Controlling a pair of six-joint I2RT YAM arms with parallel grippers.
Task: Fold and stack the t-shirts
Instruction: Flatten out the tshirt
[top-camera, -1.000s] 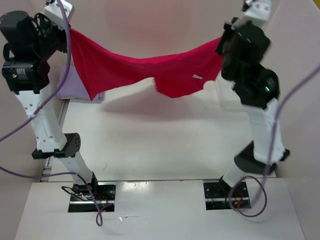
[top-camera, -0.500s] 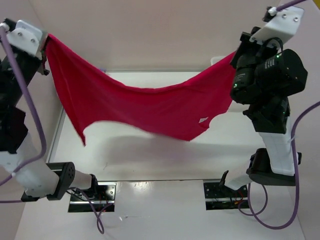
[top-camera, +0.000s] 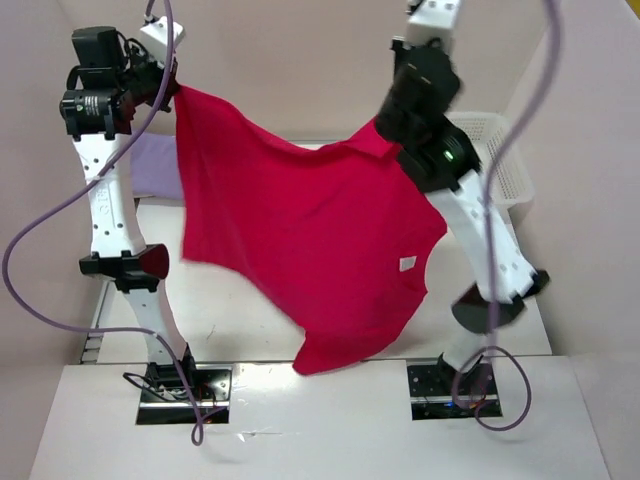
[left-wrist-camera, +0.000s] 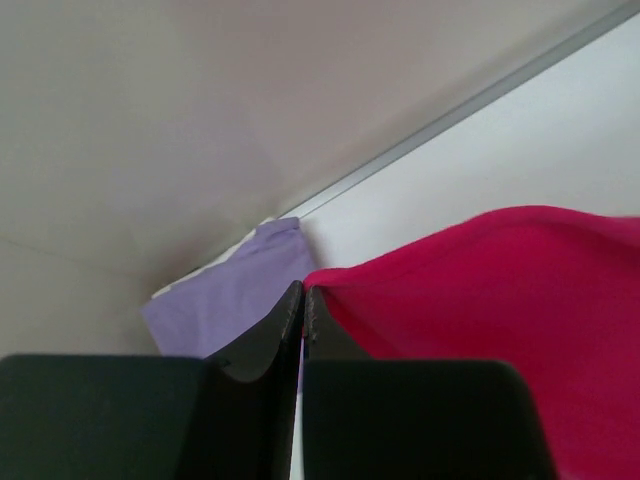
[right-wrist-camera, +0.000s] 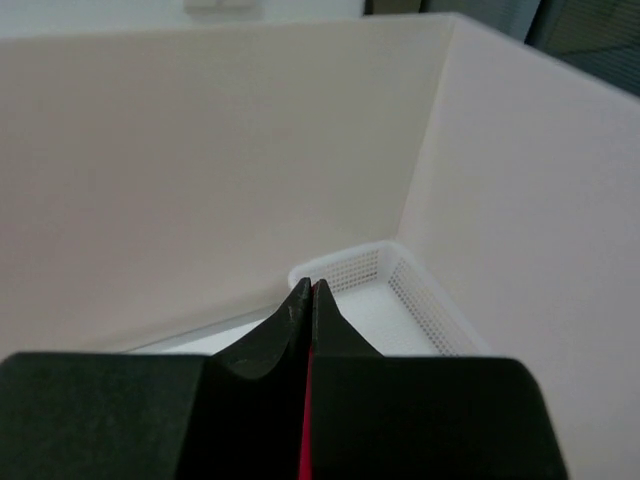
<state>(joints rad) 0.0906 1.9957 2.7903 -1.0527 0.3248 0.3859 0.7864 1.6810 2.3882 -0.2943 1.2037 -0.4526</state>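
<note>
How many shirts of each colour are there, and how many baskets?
red shirt: 1
purple shirt: 1
white basket: 1
Total: 3 things

The top external camera looks down from above and behind the arm bases, far enough back to take in the whole bench (top-camera: 230, 320). Each wrist camera sits close behind its own tool. The left tool (left-wrist-camera: 303, 300) faces the bench's far edge, and the right tool (right-wrist-camera: 308, 295) faces the wall corner. The top view shares the lavender shirt (left-wrist-camera: 230, 300) at its left and the mesh basket (right-wrist-camera: 425, 305) at its upper right.
</note>
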